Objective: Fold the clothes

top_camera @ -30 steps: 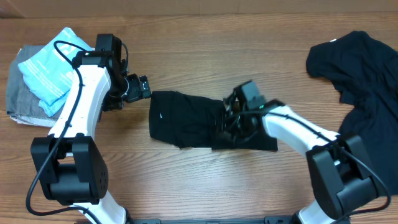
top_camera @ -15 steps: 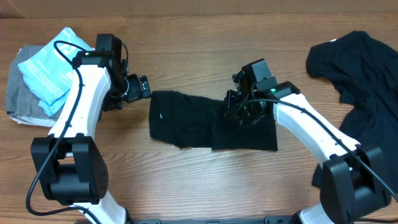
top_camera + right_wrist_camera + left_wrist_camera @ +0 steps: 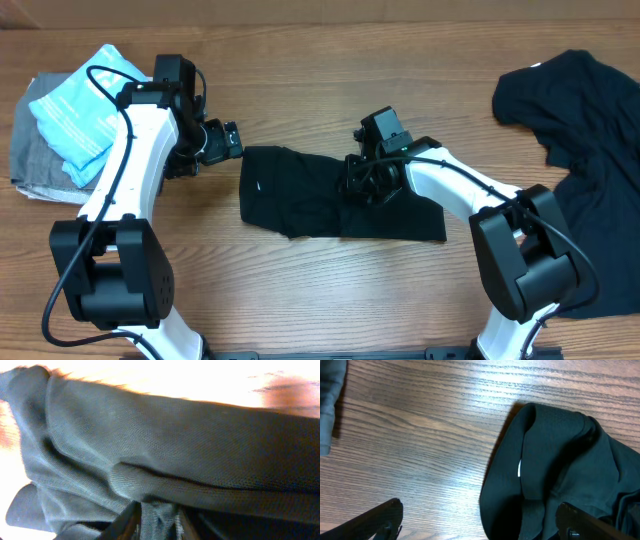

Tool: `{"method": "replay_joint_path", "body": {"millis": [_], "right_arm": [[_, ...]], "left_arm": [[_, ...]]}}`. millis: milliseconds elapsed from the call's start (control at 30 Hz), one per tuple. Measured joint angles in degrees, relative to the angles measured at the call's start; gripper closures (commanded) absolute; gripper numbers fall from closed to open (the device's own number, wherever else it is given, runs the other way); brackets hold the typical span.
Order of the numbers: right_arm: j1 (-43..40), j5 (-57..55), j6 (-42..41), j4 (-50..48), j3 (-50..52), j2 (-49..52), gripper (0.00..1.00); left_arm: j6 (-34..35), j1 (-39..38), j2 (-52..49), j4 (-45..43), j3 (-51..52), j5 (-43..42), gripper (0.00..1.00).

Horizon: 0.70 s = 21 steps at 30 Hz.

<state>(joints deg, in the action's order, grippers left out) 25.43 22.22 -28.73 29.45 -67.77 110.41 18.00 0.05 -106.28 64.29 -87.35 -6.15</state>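
My left gripper (image 3: pixel 232 141) stands wide open just beside the left edge of the folded black garment (image 3: pixel 295 195). My right gripper (image 3: pixel 152 522) sits on that garment's middle with cloth bunched between its fingers, and I cannot tell whether it grips. The other black shirt (image 3: pixel 590 110) lies crumpled at far right.

The wooden table (image 3: pixel 300 80) shows brown grain running side to side. Near its middle lies a black garment (image 3: pixel 295 195), folded into a rough rectangle, with a small white mark toward its left end. By the right edge, well apart from it, a black shirt (image 3: pixel 590 150) lies loose and rumpled. At the far left sits a grey folded garment (image 3: pixel 30 165), with a light blue packet (image 3: pixel 75 115) on top.
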Motion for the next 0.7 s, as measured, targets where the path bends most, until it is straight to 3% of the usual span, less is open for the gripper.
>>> {"method": "replay_joint_path", "body": {"millis": [133,333,433,533,700], "right_arm": [[-1.2,2.6,1.4,1.7,-1.5,-0.9,0.62],[-6.7,4.5,5.9,14.9,-8.9,-8.2,0.52],[-11.0,2.8,8.7,24.9,-11.9,-13.2,0.30],[-17.2,-0.4,12.0,33.1,-12.7,-17.1,0.30],[-26.7,-5.2,15.3,39.5,-12.6,-17.2,0.39]], "left_arm": [[0.0,0.0,0.0,0.0,0.0,0.0,0.00],[0.0,0.0,0.0,0.0,0.0,0.0,0.00],[0.0,0.0,0.0,0.0,0.0,0.0,0.00],[0.0,0.0,0.0,0.0,0.0,0.0,0.00],[0.0,0.0,0.0,0.0,0.0,0.0,0.00]]}}
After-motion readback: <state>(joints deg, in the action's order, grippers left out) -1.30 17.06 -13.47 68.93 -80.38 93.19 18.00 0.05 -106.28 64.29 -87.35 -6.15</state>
